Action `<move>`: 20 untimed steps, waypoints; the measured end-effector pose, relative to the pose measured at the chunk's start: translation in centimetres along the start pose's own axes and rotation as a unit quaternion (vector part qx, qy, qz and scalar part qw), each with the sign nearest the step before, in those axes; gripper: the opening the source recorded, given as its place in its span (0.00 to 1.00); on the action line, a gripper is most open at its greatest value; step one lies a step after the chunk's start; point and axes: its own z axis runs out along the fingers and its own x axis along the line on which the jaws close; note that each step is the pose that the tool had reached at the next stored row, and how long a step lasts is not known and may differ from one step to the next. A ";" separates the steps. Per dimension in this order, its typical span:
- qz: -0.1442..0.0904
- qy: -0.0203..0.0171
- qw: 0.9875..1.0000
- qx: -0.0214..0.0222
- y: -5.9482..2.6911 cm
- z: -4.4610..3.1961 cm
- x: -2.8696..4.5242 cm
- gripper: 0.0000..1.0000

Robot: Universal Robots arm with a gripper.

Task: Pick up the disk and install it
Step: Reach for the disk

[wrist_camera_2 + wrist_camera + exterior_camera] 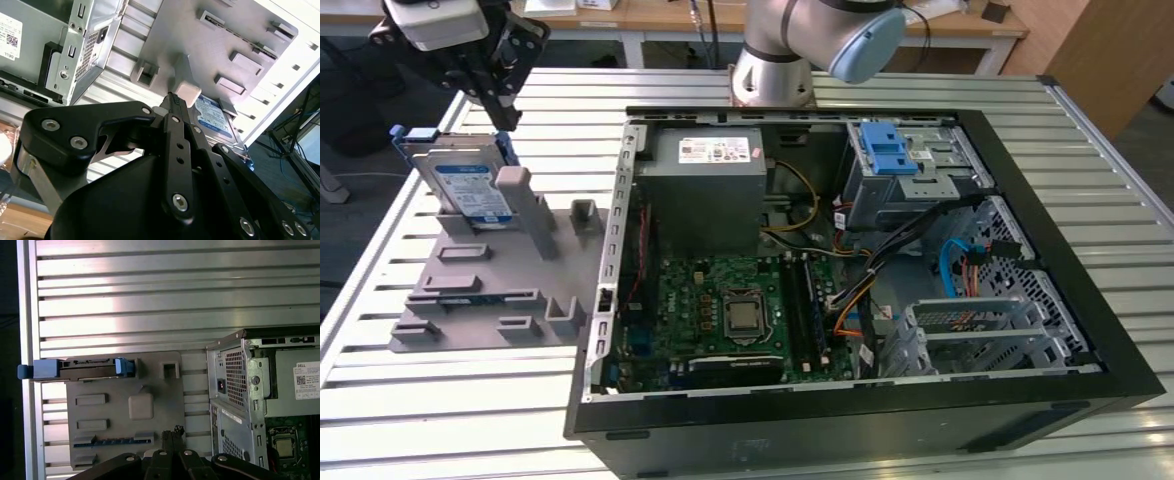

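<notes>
The disk (467, 185) stands on edge at the back of the grey plastic stand (480, 300), silver with a blue-and-white label and a blue bracket on its sides. My gripper (504, 115) hangs just above the disk's top corner, apart from it, with its fingers shut and nothing between them. In the first wrist view the disk (80, 367) appears edge-on across the stand (115, 415), and my gripper (170, 432) is over the stand's other side. The second wrist view has the gripper (175, 100) close to a stand post, with the disk (215, 117) behind it.
An open computer case (1067, 390) lies to the exterior view's right of the stand, with a grey power supply box (707, 190), a motherboard (734, 300) and a drive cage with a blue bracket (894, 150). The slatted metal table (454, 400) extends around them.
</notes>
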 end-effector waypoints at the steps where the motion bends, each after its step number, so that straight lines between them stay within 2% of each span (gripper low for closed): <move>1: 0.000 0.000 1.000 0.000 0.00 0.00 0.09 0.11; 20: 0.000 0.000 1.000 0.000 0.13 -0.03 1.89 0.11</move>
